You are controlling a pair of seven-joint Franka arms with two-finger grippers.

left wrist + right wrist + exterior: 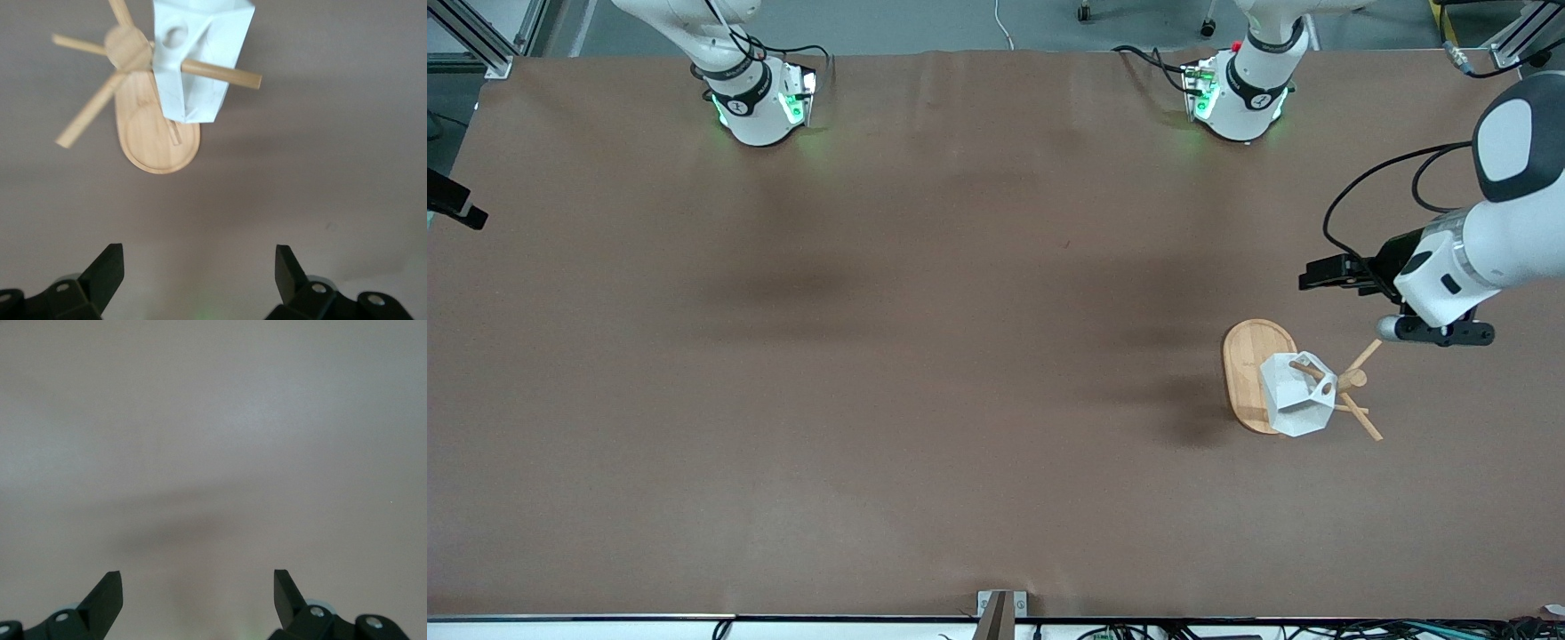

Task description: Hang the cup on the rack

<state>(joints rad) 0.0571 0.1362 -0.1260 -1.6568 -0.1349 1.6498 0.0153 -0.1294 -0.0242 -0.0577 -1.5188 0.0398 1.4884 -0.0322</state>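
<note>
The cup (1296,395) is seen hung on the rack (1258,373), toward the left arm's end of the bench (925,356). One slanted peg (220,73) is passed through the loop of the cup's handle, as shown in the left wrist view; the cup (200,60) is carried clear of the oval base (157,143) and hangs above it. The post top (128,48) is visible beside the cup, with further pegs radiating from it. The cup is not touched by either end effector.

The left end effector (1325,274) is held in the air over bare bench beside the rack, apart from the cup. Its fingers (107,270) are spread wide with nothing between them, as recorded in the left wrist view.

The right end effector (198,593) is shown in its own wrist view and partly in the front view, over bare brown bench surface. Its fingers (107,593) are likewise spread apart and nothing is held. In the front view only the tip of the right gripper, at its end of the bench, is seen; the arm is waiting.
</note>
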